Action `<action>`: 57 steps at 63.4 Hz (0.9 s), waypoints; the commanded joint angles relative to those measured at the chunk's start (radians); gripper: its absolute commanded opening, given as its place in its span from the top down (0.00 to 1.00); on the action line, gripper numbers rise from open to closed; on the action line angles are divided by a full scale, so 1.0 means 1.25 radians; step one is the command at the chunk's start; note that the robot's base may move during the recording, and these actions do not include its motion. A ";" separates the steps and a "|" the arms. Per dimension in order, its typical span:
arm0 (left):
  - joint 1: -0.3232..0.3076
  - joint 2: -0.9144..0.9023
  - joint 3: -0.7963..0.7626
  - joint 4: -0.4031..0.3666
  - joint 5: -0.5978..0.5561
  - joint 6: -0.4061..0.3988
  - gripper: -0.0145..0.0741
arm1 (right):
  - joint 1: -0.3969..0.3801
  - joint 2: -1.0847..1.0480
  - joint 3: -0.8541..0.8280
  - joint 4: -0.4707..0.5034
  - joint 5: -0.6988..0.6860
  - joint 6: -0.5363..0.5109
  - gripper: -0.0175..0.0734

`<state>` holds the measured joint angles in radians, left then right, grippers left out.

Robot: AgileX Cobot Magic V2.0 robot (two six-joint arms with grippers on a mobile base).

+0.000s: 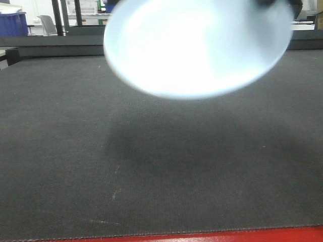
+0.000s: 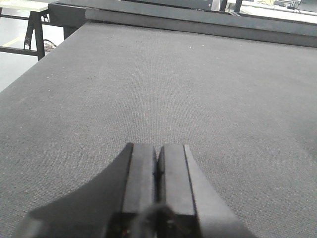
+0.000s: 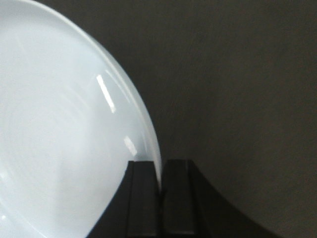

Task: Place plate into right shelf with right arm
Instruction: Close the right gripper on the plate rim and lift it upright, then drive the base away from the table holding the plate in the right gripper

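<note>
Lower centre of your right wrist view: right gripper (image 3: pixel 159 191), fingers (image 3: pixel 143 198) clamped on the rim of the plate (image 3: pixel 59 134), which fills that frame's left. In your left wrist view, left gripper (image 2: pixel 157 173) fingers pressed together, nothing between them, over the dark counter (image 2: pixel 198 89). In the front view the plate, blurred, hangs upper centre above its shadow on the counter. Blue bin (image 1: pixel 12 23) far upper left.

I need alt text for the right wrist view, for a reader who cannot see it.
The right gripper pinches the rim of a glossy white plate, which fills the left half of the picture. Behind them lies a dark, blurred surface.
</note>
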<state>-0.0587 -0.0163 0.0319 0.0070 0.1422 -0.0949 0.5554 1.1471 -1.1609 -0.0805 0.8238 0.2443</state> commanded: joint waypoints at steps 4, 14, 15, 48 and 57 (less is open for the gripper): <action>-0.001 -0.003 0.008 0.000 -0.072 -0.005 0.89 | 0.000 -0.163 -0.015 -0.044 -0.086 0.003 0.73; -0.001 -0.003 0.008 0.000 -0.072 -0.005 0.89 | 0.000 -0.324 0.046 -0.067 -0.181 0.003 0.73; -0.001 -0.003 0.008 0.000 -0.072 -0.005 0.89 | 0.000 -0.337 0.054 -0.067 -0.190 0.003 0.73; -0.001 -0.003 0.008 0.000 -0.072 -0.005 0.89 | 0.000 -0.750 0.367 -0.072 -0.501 0.002 0.73; -0.001 -0.003 0.008 0.000 -0.072 -0.005 0.89 | 0.000 -0.762 0.392 -0.072 -0.571 0.002 0.73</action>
<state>-0.0587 -0.0163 0.0319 0.0070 0.1422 -0.0949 0.5554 0.1826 -0.6567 -0.1562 0.2550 0.2469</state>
